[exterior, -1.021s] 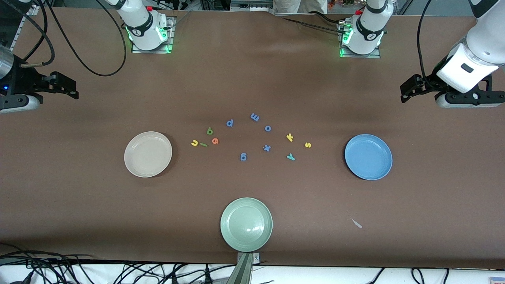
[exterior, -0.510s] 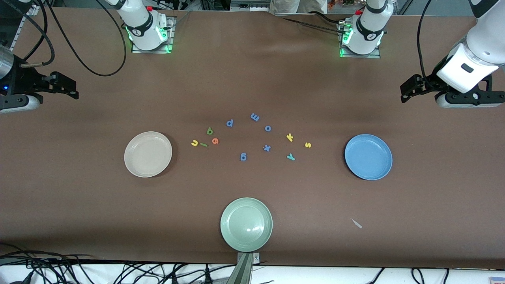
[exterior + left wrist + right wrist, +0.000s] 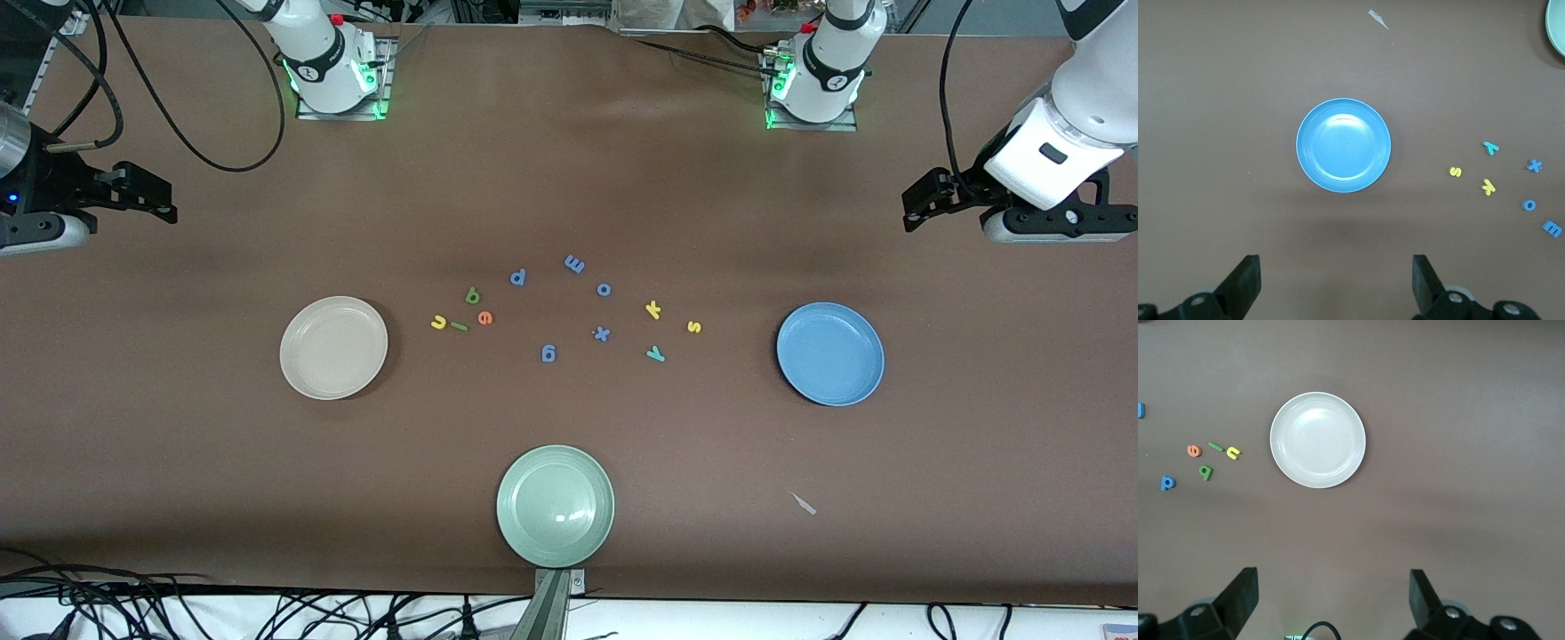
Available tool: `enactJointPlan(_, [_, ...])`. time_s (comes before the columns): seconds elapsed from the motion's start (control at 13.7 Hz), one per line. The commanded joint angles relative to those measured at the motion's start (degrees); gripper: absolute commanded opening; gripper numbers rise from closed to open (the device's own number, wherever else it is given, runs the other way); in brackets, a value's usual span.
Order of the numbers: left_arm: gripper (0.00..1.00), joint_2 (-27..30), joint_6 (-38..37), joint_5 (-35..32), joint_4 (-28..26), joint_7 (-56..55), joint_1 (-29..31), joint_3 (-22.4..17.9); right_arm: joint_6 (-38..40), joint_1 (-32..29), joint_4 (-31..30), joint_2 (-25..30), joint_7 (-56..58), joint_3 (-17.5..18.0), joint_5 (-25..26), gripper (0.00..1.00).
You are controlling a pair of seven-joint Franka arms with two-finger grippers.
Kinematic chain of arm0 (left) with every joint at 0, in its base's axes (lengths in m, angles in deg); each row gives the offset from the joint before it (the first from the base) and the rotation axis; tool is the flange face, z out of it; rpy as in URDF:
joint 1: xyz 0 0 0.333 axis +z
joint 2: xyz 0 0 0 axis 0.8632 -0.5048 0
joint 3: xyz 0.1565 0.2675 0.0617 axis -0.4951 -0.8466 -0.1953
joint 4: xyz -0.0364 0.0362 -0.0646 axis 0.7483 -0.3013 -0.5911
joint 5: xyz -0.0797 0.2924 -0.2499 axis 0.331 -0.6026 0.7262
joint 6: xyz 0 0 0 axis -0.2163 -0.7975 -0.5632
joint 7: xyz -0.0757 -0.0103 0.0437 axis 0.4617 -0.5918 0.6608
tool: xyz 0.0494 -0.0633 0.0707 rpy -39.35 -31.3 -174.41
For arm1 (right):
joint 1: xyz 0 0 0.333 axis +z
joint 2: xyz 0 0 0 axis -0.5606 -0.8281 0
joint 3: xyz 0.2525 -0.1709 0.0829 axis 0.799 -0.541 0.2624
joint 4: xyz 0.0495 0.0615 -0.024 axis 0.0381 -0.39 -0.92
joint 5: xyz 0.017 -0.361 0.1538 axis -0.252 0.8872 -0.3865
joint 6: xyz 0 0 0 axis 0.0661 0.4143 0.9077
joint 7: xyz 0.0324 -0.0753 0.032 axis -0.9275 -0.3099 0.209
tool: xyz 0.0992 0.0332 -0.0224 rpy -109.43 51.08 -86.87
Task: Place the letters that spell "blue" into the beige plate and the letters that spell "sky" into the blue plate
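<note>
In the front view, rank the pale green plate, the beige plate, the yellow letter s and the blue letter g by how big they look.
1. Round pale green plate, though it sits nearer the camera, so this is unsure.
2. Round cream-beige plate.
3. Blue foam letter g and yellow foam letter s: both tiny, too alike to rank.

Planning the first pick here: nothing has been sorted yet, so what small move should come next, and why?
Probably lower the open right gripper toward the yellow u, the letter lying closest to the beige plate. Both plates are bare, all letters lie on the table, and the open left gripper waits at its end near the blue plate.
</note>
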Motion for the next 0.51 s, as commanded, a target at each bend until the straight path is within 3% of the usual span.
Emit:
enactJointPlan(0.0, [1.00,0.5,-0.7,-1.5,0.3,1.2,0.2,0.1,0.0,-0.5,-0.2,0.8,0.5,0.3,0.6,1.00])
enactJointPlan(0.44, [1.00,0.5,-0.7,-1.5,0.3,1.2,0.3,-0.1,-0.1,-0.8,-0.3,0.7,0.4,0.1,0.4,1.00])
